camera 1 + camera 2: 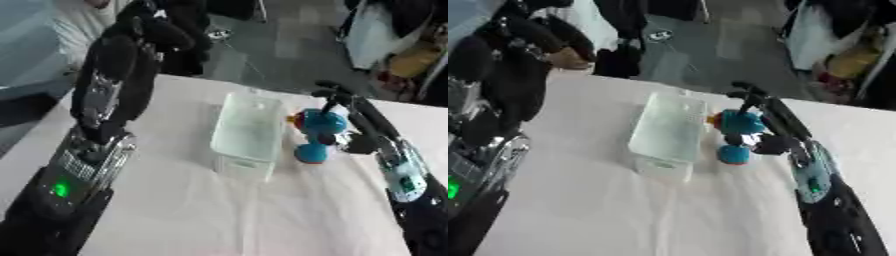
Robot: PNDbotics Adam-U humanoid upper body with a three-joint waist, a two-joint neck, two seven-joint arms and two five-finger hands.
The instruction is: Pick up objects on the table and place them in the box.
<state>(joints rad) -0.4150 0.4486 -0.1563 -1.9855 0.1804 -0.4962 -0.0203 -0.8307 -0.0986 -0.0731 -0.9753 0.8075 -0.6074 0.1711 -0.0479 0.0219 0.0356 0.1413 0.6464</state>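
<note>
A clear plastic box (248, 131) lies lengthwise in the middle of the white table (201, 210). Just right of it a blue toy (317, 134) with an orange bit on its left side stands on a round blue base. My right hand (343, 112) is open just above the toy, fingers over its top and right side. My left arm rises at the left, its hand (157, 27) held high above the table's far left corner with fingers curled and nothing in them.
Beyond the table's far edge lie a dark floor, bags and a yellow thing (411, 62) at the upper right. A dark shape (22, 107) borders the table's left edge.
</note>
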